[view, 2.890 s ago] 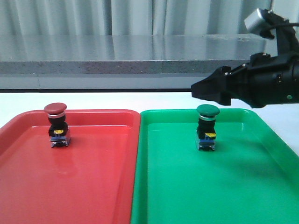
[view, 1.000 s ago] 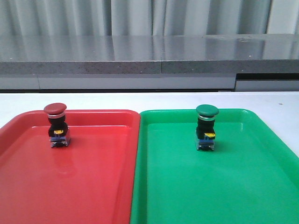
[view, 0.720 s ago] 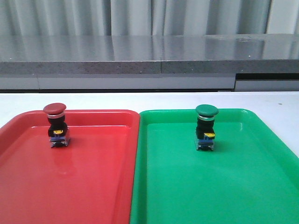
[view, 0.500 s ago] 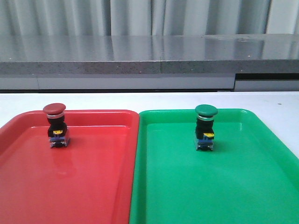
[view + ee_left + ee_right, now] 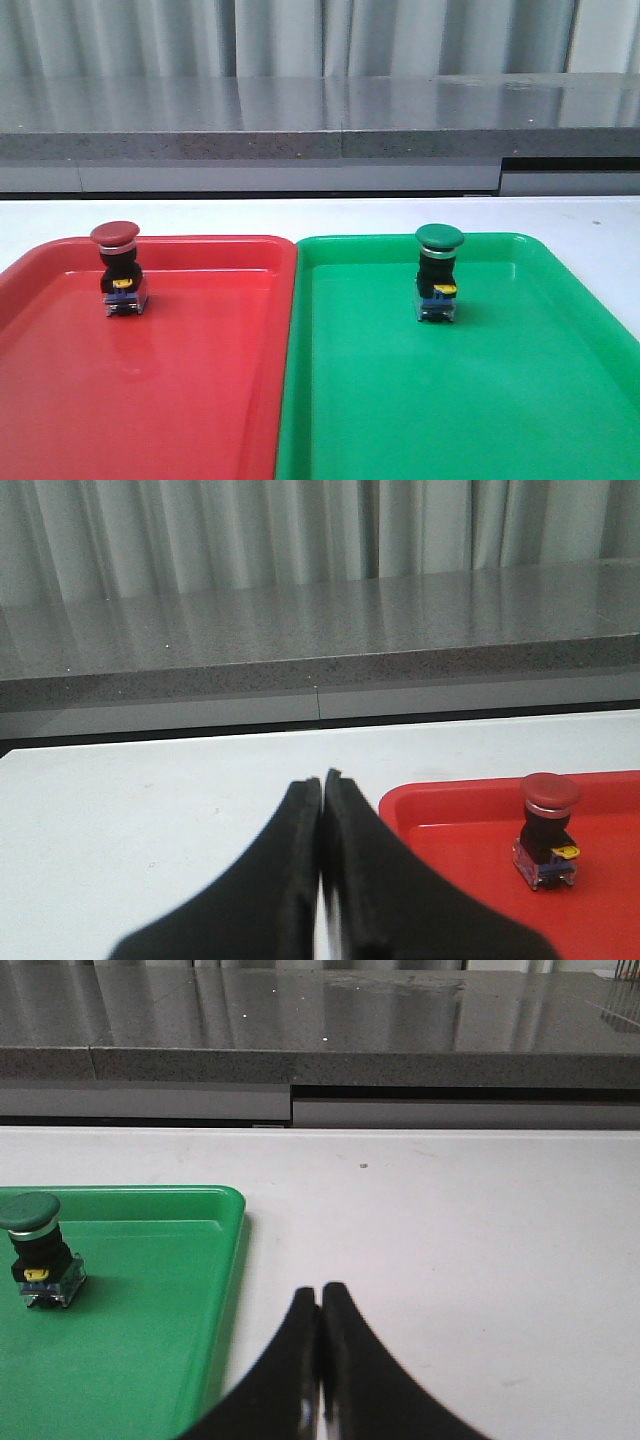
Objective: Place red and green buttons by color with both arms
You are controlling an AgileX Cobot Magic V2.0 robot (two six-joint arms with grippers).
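Red button (image 5: 116, 267) and green button (image 5: 438, 273) stand unobstructed in matching trays (image 5: 200, 400).

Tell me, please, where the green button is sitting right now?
In the front view, the green button stands upright in the far part of the green tray, on the right side, next to the red tray.

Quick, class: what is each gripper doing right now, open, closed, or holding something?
Left gripper: closed, holding nothing.
Right gripper: closed, holding nothing.
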